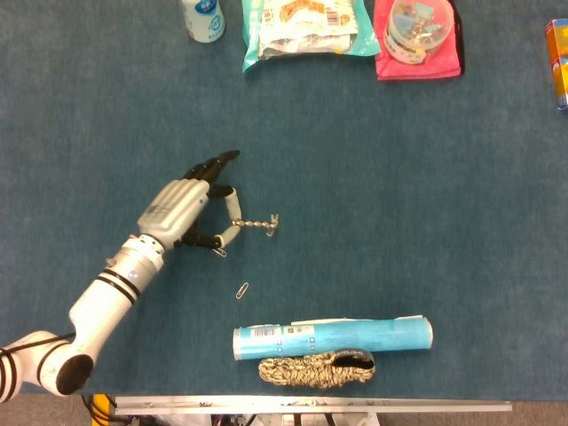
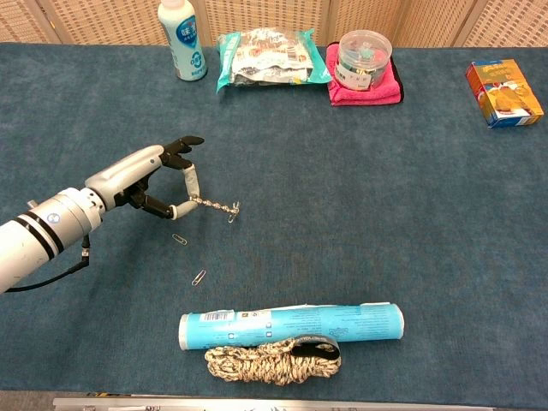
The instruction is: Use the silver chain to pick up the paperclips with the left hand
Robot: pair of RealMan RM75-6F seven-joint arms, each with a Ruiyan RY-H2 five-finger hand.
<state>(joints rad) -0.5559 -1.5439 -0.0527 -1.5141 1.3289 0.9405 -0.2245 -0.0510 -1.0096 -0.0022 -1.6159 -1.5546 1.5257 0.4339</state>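
My left hand [image 1: 189, 206] [image 2: 151, 176] pinches one end of a short silver chain [image 1: 256, 224] [image 2: 216, 205] that stretches out to the right over the blue table. A paperclip [image 1: 273, 228] [image 2: 233, 214] clings to the chain's far end. Another paperclip [image 1: 218, 251] [image 2: 180, 239] lies just below the hand on the cloth. A third paperclip [image 1: 242, 289] [image 2: 199, 277] lies further toward the front. The right hand does not show in either view.
A blue tube [image 1: 333, 337] [image 2: 291, 324] and a coiled rope [image 1: 316, 369] [image 2: 272, 360] lie near the front edge. At the back stand a white bottle [image 2: 181, 38], a snack bag [image 2: 261, 55], a clip tub [image 2: 364, 56] on a pink cloth, and an orange box [image 2: 503, 92].
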